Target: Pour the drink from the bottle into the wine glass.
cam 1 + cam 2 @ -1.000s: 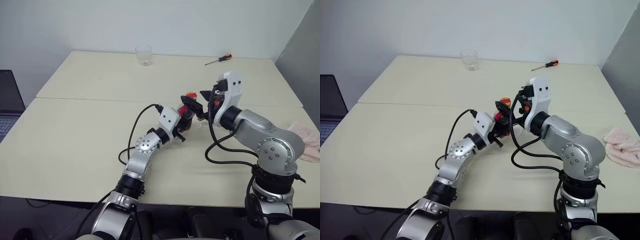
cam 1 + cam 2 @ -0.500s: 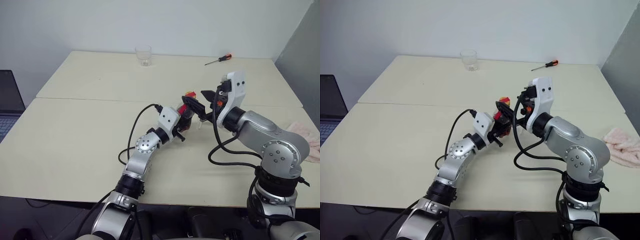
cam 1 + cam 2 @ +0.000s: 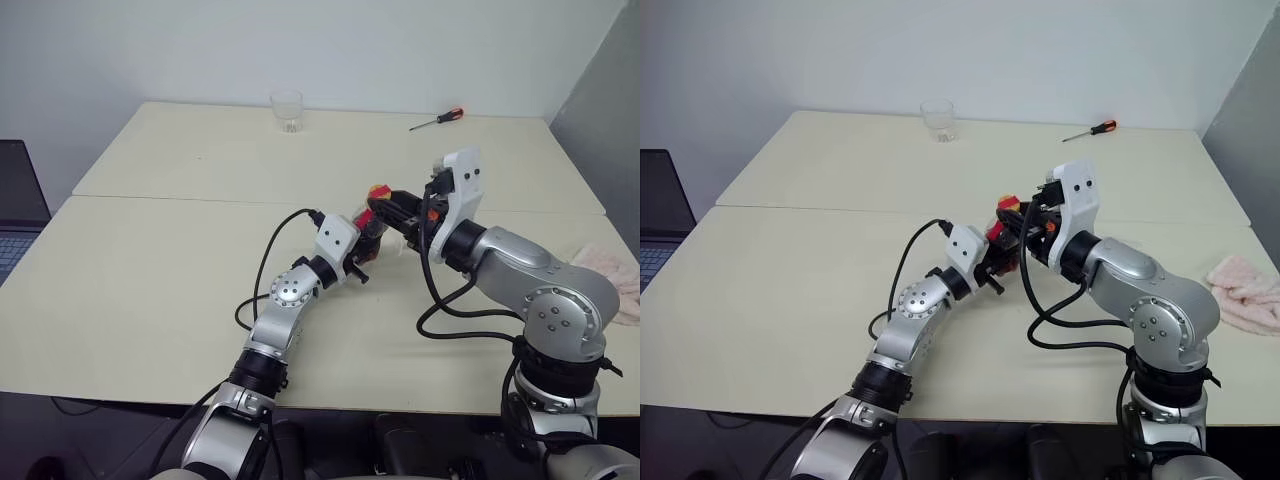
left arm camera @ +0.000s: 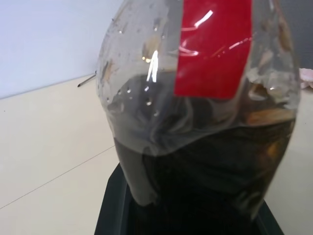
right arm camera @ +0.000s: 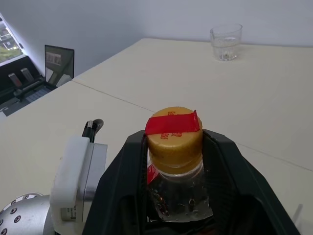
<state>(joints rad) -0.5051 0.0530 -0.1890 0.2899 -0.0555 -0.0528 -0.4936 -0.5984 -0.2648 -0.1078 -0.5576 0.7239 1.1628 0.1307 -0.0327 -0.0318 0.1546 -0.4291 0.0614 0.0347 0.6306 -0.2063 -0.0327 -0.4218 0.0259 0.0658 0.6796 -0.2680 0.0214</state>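
The bottle (image 3: 372, 230), clear plastic with a red label, stands upright over the middle of the table with my left gripper (image 3: 366, 243) shut on its lower body. The dark brown drink (image 4: 205, 171) fills its bulbous base. Its yellow cap (image 5: 174, 131) carries a red strip. My right gripper (image 3: 387, 206) reaches in from the right, level with the top, and its two black fingers (image 5: 128, 166) press against the cap from both sides.
A short clear tumbler (image 3: 287, 110) stands at the table's far edge. A red-handled screwdriver (image 3: 437, 120) lies at the back right, and a pink cloth (image 3: 615, 280) lies at the right edge. A laptop (image 3: 18, 210) sits off the table's left side.
My right gripper, open beside the cap a second ago, has closed its fingers onto the cap. The left gripper and the bottle have stayed still.
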